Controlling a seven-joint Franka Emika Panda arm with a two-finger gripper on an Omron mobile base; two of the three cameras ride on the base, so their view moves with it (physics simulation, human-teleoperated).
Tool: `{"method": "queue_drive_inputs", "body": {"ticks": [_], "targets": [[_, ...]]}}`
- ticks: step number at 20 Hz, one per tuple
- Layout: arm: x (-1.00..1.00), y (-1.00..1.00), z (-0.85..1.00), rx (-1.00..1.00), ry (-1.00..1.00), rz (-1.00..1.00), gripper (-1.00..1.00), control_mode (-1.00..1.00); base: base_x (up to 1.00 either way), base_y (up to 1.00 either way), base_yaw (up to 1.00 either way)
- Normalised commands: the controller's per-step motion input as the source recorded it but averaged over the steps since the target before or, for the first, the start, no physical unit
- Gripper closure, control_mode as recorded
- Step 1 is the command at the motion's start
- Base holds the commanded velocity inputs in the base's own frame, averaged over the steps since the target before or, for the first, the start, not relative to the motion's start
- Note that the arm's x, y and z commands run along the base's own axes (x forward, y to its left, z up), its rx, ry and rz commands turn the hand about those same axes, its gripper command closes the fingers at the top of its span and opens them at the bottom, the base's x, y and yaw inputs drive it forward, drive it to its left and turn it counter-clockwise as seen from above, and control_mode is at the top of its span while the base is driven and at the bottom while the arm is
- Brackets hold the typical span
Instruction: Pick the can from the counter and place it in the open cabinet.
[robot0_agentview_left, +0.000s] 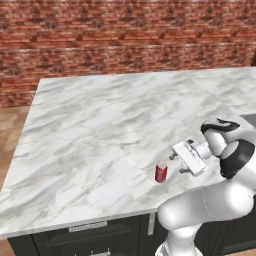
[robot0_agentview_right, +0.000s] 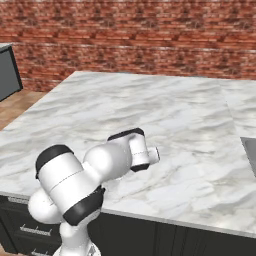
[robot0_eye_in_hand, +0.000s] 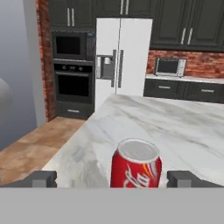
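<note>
The red can (robot0_agentview_left: 161, 173) with a silver top stands upright on the white marble counter (robot0_agentview_left: 100, 125), close to its front edge. My gripper (robot0_agentview_left: 176, 164) lies level just right of the can, pointing at it. In the hand view the can (robot0_eye_in_hand: 136, 166) sits between the wide-apart fingertips (robot0_eye_in_hand: 43, 178), nearer the right one, and neither touches it, so the gripper (robot0_eye_in_hand: 113, 179) is open. In the right base view my own arm hides the can. The open cabinet is out of view.
Across the room the hand view shows a white fridge (robot0_eye_in_hand: 122, 57), a wall oven (robot0_eye_in_hand: 72, 70), a microwave (robot0_eye_in_hand: 168, 66) and closed dark cabinets. A brick wall (robot0_agentview_left: 125, 35) runs behind the counter. A sink edge (robot0_agentview_right: 250, 155) lies at the right.
</note>
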Motion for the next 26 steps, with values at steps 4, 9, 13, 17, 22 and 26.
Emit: {"method": "queue_drive_inputs", "body": {"ticks": [4,9,13,17,22,26], "targets": [[0.19,0.01,-0.21,0.0,0.0,0.0,-1.0,-1.0,0.0,0.0,0.0],[0.16,0.06,-0.19,0.0,0.0,0.0,-1.0,-1.0,0.0,0.0,0.0],[0.14,0.09,-0.16,0.0,0.0,0.0,-1.0,-1.0,0.0,0.0,0.0],[0.01,0.11,-0.08,0.0,0.01,0.0,-1.0,-1.0,0.0,0.0,0.0],[0.0,0.13,-0.09,0.0,0.03,0.0,-1.0,-1.0,0.0,0.0,0.0],[0.0,0.13,-0.1,0.0,0.04,0.0,-1.0,-1.0,0.0,0.0,0.0]]}}
